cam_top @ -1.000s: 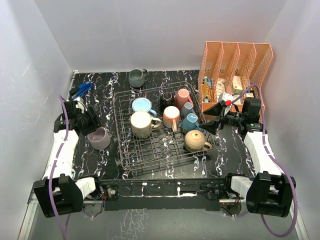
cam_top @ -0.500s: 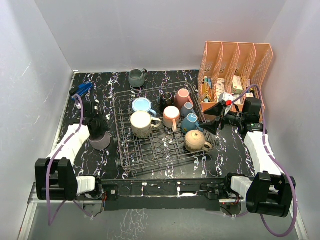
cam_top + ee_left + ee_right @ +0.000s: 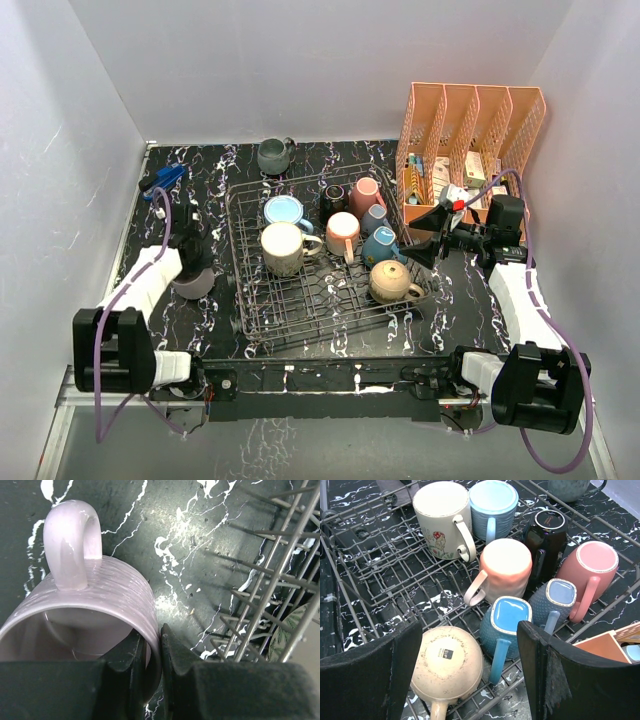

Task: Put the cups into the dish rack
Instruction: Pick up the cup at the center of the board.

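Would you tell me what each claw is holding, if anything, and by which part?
The left claw pinches the mauve mug by its rim; the right claw holds nothing.

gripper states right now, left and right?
Left gripper: closed, pinching the wall of the mauve mug.
Right gripper: open, holding nothing, above the dish rack.

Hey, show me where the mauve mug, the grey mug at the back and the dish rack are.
mauve mug [image 3: 110,592], left wrist view, ribbed outer wall.
grey mug [image 3: 272,157], top view, its body.
dish rack [image 3: 300,300], top view, bare wire floor.
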`<state>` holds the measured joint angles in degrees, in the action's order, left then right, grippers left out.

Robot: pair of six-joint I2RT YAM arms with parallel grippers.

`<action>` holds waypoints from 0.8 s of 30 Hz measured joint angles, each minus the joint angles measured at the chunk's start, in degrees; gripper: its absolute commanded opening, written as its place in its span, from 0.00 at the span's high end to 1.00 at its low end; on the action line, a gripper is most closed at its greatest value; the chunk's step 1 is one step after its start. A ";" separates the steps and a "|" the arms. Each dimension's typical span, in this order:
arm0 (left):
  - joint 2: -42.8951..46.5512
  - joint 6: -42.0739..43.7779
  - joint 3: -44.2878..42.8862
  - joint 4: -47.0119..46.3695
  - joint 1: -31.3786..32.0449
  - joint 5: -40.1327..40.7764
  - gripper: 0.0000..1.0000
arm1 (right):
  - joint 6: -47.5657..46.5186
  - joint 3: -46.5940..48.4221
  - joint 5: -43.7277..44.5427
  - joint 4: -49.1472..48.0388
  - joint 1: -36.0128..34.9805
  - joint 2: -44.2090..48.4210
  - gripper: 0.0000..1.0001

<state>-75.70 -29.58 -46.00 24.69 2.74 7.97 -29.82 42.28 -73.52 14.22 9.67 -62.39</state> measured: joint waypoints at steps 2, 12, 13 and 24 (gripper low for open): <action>2.21 0.81 0.00 1.55 0.00 0.83 1.00 | -0.02 -0.09 0.00 -0.24 0.11 -0.20 0.22; 20.44 6.58 -3.80 7.82 -0.04 0.35 1.00 | -5.75 -0.72 -1.95 3.15 0.22 -0.68 0.22; 22.16 7.06 -4.39 8.17 -0.04 -1.07 1.00 | -7.37 -0.61 -2.08 4.59 0.22 -0.68 0.22; 27.65 6.71 -13.16 8.85 -0.04 -23.54 1.00 | -29.49 12.74 -0.31 31.10 0.20 -2.16 0.21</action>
<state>-48.05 -22.87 -59.16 33.54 2.70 -15.57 -59.31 55.02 -73.82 45.32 9.87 -64.55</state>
